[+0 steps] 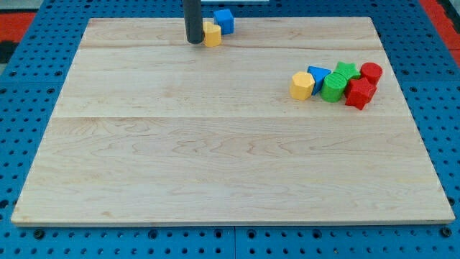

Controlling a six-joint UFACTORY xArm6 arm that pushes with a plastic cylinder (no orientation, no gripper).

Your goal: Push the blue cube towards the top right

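The arm carries no claw, so there is nothing to open, close or hold; it ends in a dark rod whose tip (195,42) rests on the wooden worktop (215,158) near the view's top edge, left of centre. The tip sits against the left side of a yellow block (211,34), and the blue cube (224,21) lies just beyond that block, up and to the view's right, touching it or nearly so.

The main risk seems to be that the yellow block stands between the tip and the cube. A push from here would likely drive both together, and the cube could twist off the yellow block's corner and slide off line.

The cube is also very close to the worktop's top edge, so any upward drift may send it off the board.

Further right, a cluster of a yellow block (302,85), blue block (318,74), two green blocks (338,80) and two red blocks (363,85) lies lower down, well apart, and looks unlikely to interfere.
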